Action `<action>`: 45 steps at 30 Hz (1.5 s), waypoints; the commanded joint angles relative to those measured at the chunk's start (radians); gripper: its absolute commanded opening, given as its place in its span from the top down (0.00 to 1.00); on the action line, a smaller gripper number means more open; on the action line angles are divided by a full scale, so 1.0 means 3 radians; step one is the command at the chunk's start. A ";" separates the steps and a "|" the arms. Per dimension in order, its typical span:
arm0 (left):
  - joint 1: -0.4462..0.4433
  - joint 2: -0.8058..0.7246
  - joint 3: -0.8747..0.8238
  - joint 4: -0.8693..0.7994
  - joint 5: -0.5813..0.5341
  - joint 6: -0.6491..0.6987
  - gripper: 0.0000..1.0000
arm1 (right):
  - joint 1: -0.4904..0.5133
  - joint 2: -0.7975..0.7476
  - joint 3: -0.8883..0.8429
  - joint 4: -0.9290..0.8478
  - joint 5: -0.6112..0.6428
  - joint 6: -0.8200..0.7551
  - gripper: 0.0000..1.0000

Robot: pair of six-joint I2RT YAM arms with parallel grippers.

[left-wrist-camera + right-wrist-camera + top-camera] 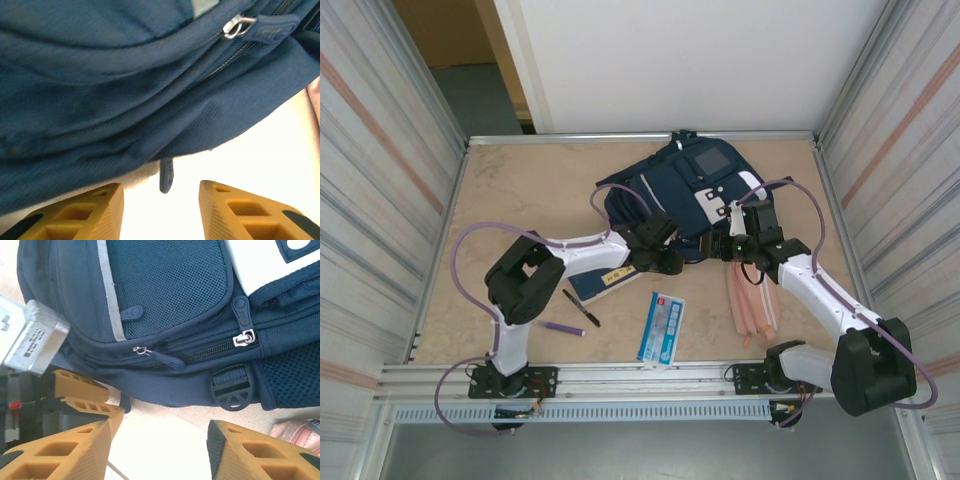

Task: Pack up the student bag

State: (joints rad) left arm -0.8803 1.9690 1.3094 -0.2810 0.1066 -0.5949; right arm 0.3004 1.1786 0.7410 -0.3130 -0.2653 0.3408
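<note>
Nearest the arm bases, a few loose things lie on the pale stone-patterned table [520, 190]: a slim purple pen [560, 328], a black pen [580, 307] angled just beyond it, and a flat blue-and-white rectangular packet [661, 328] near the middle. To the right lies a long soft pink pencil case [755, 305], partly under the right arm's forearm. A navy-blue booklet with a white edge [600, 280] lies under the left arm, which covers part of it.

Past these, both arms reach in towards the middle. The left gripper [160, 205] sits low at the near edge of the bag, its orange fingers [90, 212] spread apart with nothing clasped. A small navy fabric tab [166, 175] hangs from the bag's hem just ahead of the gap. The right gripper [160, 450] is close beside it on the right, its jaws wide apart and empty over bare table.

Beyond the grippers, the large navy-blue fabric backpack [690, 185] lies flat at the far middle of the table, its top near the back rail. From the right wrist I can see a mesh front pocket [170, 285], a grey reflective stripe [110, 290], a white patch [260, 260], a silver zip slider [243, 337] and a black plastic buckle [231, 387] on its lower side. The zip there looks closed.
</note>
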 commanded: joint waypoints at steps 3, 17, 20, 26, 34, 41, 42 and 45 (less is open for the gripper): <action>-0.0015 0.0170 0.0146 0.0156 0.0084 0.0018 0.57 | -0.0009 0.0004 -0.0019 0.0023 -0.0037 0.0015 0.47; -0.0037 0.0136 -0.0125 0.0284 -0.0208 -0.0173 0.91 | 0.0031 -0.0002 0.0033 -0.0354 0.0496 0.1476 0.45; -0.0047 -0.0002 -0.0213 0.0443 -0.0171 -0.0110 0.98 | 0.0077 -0.0009 -0.0005 -0.0557 0.0536 0.2346 0.44; -0.0047 -0.0342 -0.0265 0.0700 0.0018 0.0164 1.00 | 0.0314 0.0155 -0.0041 -0.0299 0.0587 0.2970 0.40; -0.0079 -0.0605 -0.0340 0.0862 0.0159 0.0459 1.00 | 0.0310 0.0941 0.0205 0.0172 0.0336 0.3276 0.40; -0.0087 -0.0651 -0.0410 0.0807 0.0112 0.0468 1.00 | 0.0364 0.1198 0.0413 0.0211 0.0027 0.3354 0.40; -0.0085 -0.0634 -0.0389 0.0775 0.0123 0.0479 1.00 | 0.0378 0.1126 0.0412 0.0126 0.0052 0.3355 0.40; -0.0087 -0.0623 -0.0311 0.0704 0.0188 0.0515 1.00 | 0.0391 0.0810 0.0360 -0.0237 0.0372 0.3438 0.39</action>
State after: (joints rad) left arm -0.8906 1.8336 1.1904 -0.0837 0.1116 -0.4812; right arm 0.4068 1.5124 0.8284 -0.3233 -0.2001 1.3254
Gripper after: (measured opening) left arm 0.059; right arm 0.608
